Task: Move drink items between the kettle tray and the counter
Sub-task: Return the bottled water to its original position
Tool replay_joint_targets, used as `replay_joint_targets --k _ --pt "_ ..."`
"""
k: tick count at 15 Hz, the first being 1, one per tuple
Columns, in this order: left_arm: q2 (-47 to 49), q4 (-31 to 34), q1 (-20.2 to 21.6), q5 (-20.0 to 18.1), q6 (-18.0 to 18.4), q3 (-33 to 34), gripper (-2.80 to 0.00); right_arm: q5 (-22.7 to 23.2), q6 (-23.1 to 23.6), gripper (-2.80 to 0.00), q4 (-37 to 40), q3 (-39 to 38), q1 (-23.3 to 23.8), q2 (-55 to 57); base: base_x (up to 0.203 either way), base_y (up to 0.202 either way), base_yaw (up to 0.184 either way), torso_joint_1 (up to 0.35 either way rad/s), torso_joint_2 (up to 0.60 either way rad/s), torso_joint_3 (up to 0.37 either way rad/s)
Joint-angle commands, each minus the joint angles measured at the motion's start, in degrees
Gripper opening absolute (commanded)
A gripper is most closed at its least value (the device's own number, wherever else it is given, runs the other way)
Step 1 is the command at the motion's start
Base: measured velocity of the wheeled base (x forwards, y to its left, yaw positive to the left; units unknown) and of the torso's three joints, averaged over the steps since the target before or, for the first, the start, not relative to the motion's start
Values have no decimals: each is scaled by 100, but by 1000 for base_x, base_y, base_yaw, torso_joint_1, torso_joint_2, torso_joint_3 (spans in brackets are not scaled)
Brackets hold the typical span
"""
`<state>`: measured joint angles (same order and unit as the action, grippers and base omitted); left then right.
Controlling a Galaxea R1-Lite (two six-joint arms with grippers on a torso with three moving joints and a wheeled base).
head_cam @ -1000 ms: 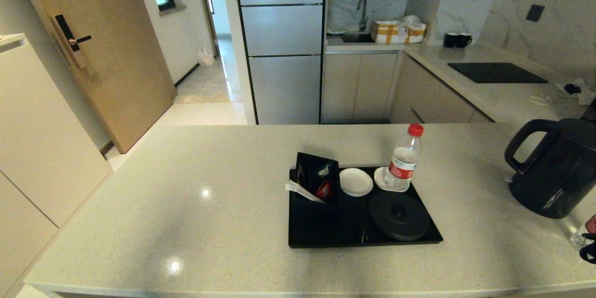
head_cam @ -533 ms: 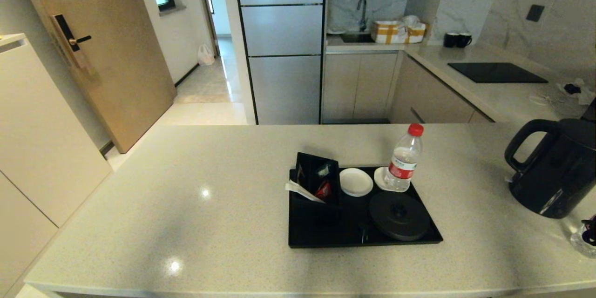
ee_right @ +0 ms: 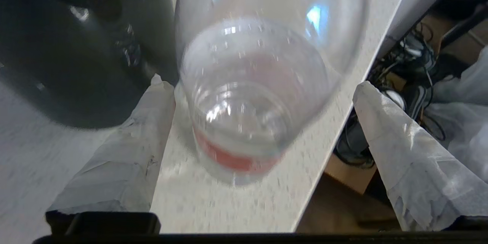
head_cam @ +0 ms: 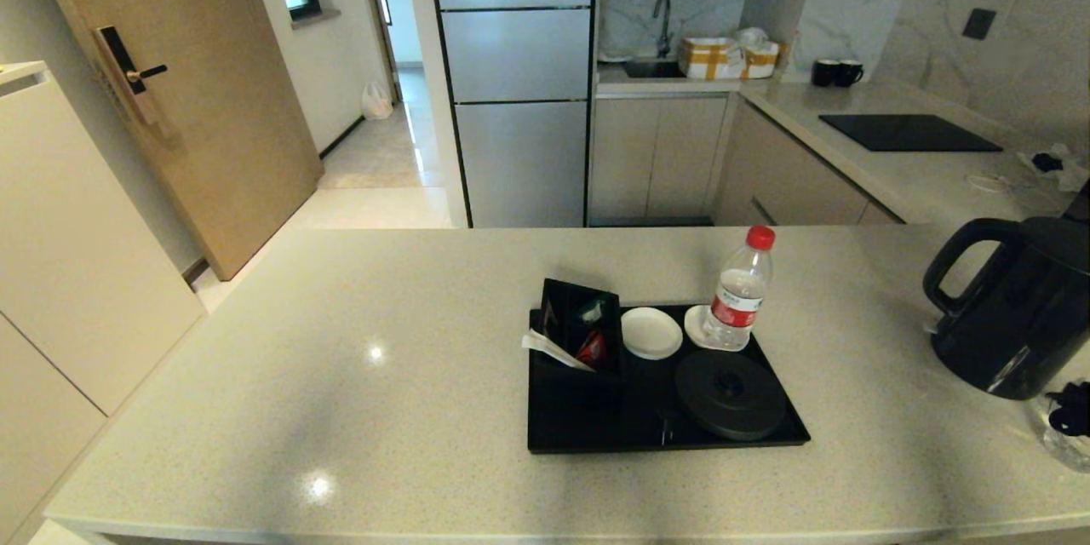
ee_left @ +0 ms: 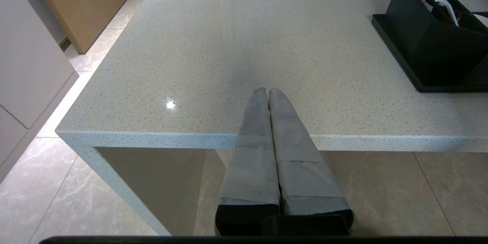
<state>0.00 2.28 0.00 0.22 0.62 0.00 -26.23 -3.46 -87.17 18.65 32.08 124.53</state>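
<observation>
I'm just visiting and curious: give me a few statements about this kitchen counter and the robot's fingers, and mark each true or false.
1. The kettle sits on its round base. False: it stands on the counter, right of the tray.
2. A red-capped bottle stands upright on a white coaster on the tray. True.
3. The right gripper has its fingers spread around a second bottle near the counter's edge. True.
4. The left gripper is holding the black box. False: its fingers are shut on nothing, at the counter's near edge.
</observation>
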Motion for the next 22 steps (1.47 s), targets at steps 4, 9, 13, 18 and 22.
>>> replay_joint_targets --k 4,9,13,18,22 --pt "0 1 0 4 -1 0 -280 -13 46 0 -49 449 128 490 0 0 0 0 0 0" --pt "0 1 0 4 -1 0 -280 37 119 0 -49 710 176 659 0 0 0 0 0 0" --pt "0 1 0 4 -1 0 -280 57 150 -280 -49 737 167 701 0 0 0 0 0 0" --pt "0 1 0 4 -1 0 -280 148 188 -280 -49 690 165 568 0 0 0 0 0 0" --pt "0 1 0 4 -1 0 -280 376 194 -280 177 475 125 -351 0 0 0 0 0 0"
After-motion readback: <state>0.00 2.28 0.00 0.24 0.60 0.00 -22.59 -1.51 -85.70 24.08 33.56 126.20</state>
